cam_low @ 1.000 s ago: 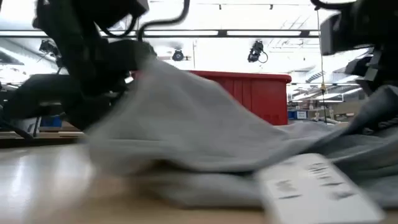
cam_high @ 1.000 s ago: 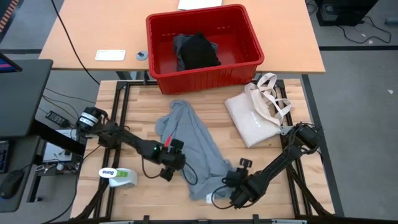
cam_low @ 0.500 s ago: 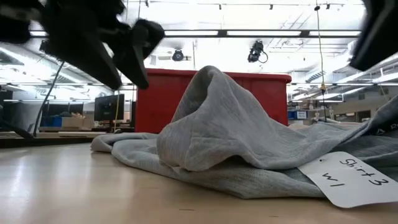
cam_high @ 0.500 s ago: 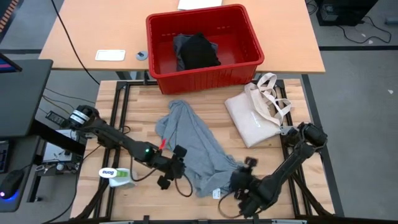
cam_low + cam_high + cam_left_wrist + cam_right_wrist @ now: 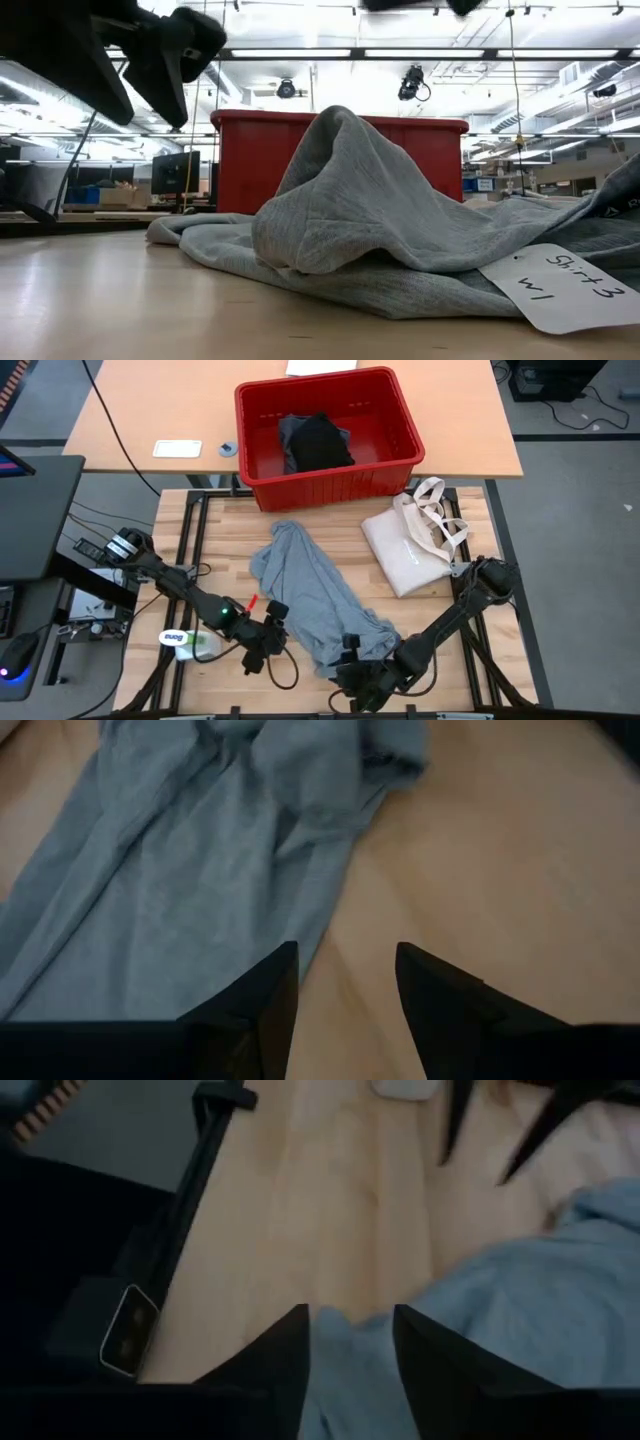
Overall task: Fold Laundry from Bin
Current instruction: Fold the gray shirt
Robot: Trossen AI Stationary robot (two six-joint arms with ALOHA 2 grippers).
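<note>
Since a second ago both grippers have let go of the grey T-shirt and drawn back toward the worktop's near edge; the cloth, then lying on the worktop between them, now lies in a rumpled diagonal band from below the bin down toward the near edge. Our left gripper hangs just beside the shirt's left margin, fingers parted over bare wood with nothing between them; our right gripper sits at the shirt's near end, jaws likewise parted and empty, with cloth just ahead of them. We judge the step in hand to be spreading this shirt flat before any fold. To do it well we should take two separate edges, not a bunched ridge, since the low view shows a tall hump in the middle that would fold in crooked. The paper tag at the near end should stay out of the pinch. A black garment waits in the bin at the far edge. The canvas tote lies near the right edge, close enough that a wide spread could ride onto it. A white-and-green bottle lies near the left arm, so we should sweep that elbow with care.
</note>
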